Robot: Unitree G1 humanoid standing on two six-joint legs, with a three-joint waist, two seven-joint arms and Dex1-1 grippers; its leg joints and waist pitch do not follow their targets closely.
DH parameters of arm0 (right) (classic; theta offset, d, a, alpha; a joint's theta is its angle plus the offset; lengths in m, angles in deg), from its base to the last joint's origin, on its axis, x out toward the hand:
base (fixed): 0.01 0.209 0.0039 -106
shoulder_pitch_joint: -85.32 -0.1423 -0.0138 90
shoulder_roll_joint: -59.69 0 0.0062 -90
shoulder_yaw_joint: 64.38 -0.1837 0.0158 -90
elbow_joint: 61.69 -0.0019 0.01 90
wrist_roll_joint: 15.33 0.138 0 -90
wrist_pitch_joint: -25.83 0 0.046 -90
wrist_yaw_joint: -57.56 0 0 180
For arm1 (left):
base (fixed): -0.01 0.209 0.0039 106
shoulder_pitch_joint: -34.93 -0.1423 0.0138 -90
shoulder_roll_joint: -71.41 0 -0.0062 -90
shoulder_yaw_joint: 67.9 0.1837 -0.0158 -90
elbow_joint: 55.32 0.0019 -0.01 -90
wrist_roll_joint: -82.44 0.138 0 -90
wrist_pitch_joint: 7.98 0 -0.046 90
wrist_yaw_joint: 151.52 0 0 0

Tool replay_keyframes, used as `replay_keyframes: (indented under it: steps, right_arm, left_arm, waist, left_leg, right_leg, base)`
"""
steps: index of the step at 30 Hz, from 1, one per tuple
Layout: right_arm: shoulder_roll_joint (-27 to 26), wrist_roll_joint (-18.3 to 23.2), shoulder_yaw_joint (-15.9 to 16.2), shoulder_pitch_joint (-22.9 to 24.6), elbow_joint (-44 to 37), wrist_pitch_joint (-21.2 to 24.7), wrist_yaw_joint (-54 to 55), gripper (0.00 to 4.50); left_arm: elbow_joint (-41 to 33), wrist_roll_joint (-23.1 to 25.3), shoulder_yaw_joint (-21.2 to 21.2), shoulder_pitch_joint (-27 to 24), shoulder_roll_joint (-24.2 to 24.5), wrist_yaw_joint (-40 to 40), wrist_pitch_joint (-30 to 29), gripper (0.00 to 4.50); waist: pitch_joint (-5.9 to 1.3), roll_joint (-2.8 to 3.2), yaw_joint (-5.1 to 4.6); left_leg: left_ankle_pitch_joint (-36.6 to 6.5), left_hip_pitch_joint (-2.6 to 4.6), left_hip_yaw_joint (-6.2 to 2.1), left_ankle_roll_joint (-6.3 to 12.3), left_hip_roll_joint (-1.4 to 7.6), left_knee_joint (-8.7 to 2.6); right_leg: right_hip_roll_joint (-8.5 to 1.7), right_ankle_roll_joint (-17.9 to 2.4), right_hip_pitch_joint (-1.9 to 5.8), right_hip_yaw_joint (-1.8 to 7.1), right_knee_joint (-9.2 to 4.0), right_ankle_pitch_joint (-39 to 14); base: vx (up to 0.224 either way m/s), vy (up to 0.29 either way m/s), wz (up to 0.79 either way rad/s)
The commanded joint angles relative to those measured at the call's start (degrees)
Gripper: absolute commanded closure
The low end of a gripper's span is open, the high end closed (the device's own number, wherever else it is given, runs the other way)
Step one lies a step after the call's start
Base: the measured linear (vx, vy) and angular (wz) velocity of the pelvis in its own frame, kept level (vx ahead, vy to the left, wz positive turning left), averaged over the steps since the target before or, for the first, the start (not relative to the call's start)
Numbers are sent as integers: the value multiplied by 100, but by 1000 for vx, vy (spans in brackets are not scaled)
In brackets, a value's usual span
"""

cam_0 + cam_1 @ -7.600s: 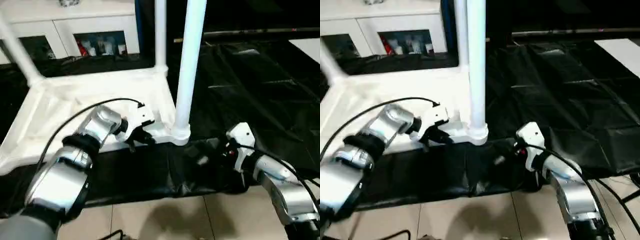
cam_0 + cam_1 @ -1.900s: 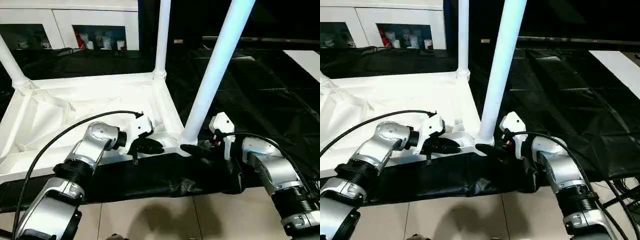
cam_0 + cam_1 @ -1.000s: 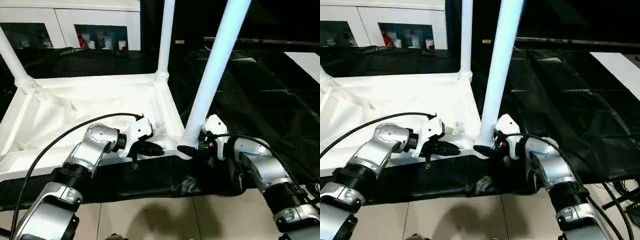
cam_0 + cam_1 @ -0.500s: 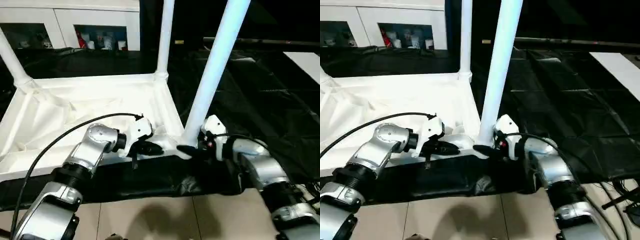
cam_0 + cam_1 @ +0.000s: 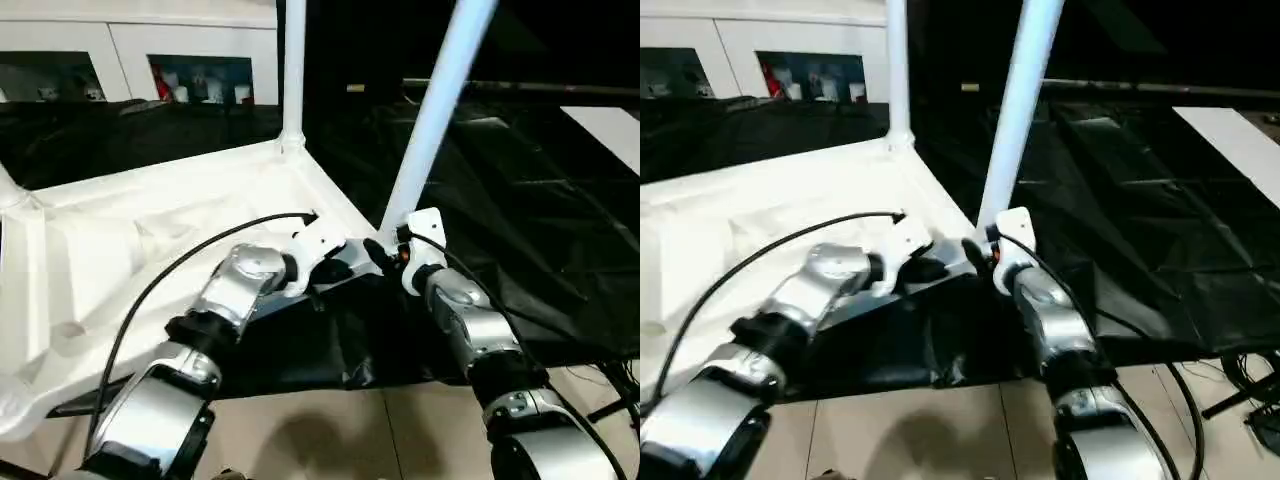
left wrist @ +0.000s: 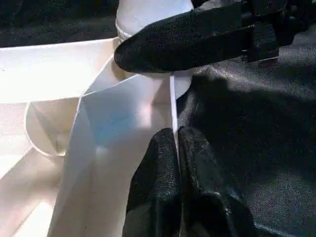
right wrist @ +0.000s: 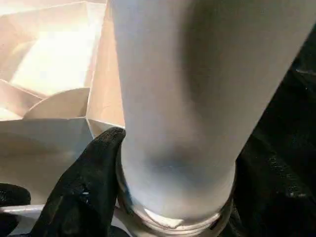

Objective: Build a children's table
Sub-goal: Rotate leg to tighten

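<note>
A black plastic sheet (image 5: 520, 230) covers the work table, creased and shiny. Behind it stands a white cabinet (image 5: 130, 60) with glass doors, small items on its shelf. Pale floor tiles (image 5: 330, 440) show nearest.

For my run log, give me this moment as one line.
left gripper: shut on tabletop rim | right gripper: around base of near leg at corner socket | far leg: upright in socket
</note>
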Motion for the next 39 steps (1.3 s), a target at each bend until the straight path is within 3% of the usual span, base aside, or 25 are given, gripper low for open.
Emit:
replay_keyframes:
  steps: [1,7,10,13,16,22,26,27,35,36,39]
  right_arm:
    - [-307,176,409,-51,-181,-184,-796,122]
    - [155,205,497,40,-582,-173,-1507,68]
    - [795,392,631,342,-1237,47,-2548,68]
    - [1261,551,747,597,-1705,228,-3316,68]
    - [1846,614,864,864,-2113,477,-4184,68]
    - [1946,622,944,858,-2150,585,-4298,68]
    - [1959,555,1032,823,-2102,668,-4372,68]
    - [1962,544,1038,821,-2104,692,-4385,93]
    - [1914,450,1118,721,-1891,674,-4425,147]
    - [1902,451,1103,715,-1870,673,-4408,173]
    - [1864,491,1051,712,-1838,698,-4367,182]
  left_arm:
    - [155,13,160,-40,-135,-62,141,450]
    - [66,-87,130,-143,155,-598,555,450]
    - [-77,-157,155,-279,464,-1076,789,450]
    - [-126,-147,170,-351,668,-1313,1005,450]
    - [-467,-385,151,-524,989,-2101,1112,450]
    - [-800,-481,208,-659,1137,-2444,1081,450]
    - [-867,-491,226,-714,1193,-2507,1089,450]
    - [-893,-496,224,-728,1206,-2528,1075,450]
    - [-1027,-530,207,-781,1290,-2657,967,450]
    - [-1042,-529,210,-786,1298,-2671,949,450]
    - [-1044,-525,218,-788,1301,-2670,930,450]
  waist:
    - [-349,-15,17]
    - [-349,-27,31]
    - [-345,-38,68]
    - [-356,-6,91]
    - [-355,-3,111]
    - [-340,0,100]
    - [-344,-29,118]
    - [-345,-28,118]
    - [-350,-30,119]
    - [-350,-27,120]
    - [-350,-22,117]
  left_leg:
    - [-824,68,-105,205,220,-396]
    - [-695,50,-101,353,229,-386]
    - [-647,48,-112,422,238,-385]
    - [-623,53,-95,528,249,-373]
    - [-604,52,-96,555,266,-374]
    - [-831,78,-84,359,275,-396]
    - [-763,79,-79,343,275,-394]
    - [-717,74,-76,354,267,-391]
    - [-660,71,-76,338,266,-385]
    - [-662,72,-74,344,265,-386]
    - [-660,70,-76,345,262,-385]
  right_leg:
    - [-459,-1330,231,262,-478,-310]
    - [-459,-1360,245,260,-456,-126]
    - [-442,-1336,290,249,-458,11]
    - [-453,-1381,254,258,-426,218]
    - [-450,-1461,266,255,-407,331]
    - [-453,-1518,224,250,-447,-131]
    - [-455,-1486,219,253,-434,-79]
    - [-450,-1478,221,254,-429,-24]
    - [-450,-1460,225,251,-414,14]
    - [-451,-1462,225,249,-415,23]
    - [-450,-1478,231,248,-411,72]
  base:
    - [0,0,0]
    - [0,0,0]
    - [0,0,0]
    - [0,0,0]
    - [0,0,0]
    - [0,0,0]
    - [0,0,0]
    - [0,0,0]
    - [0,0,0]
    - [0,0,0]
    - [0,0,0]
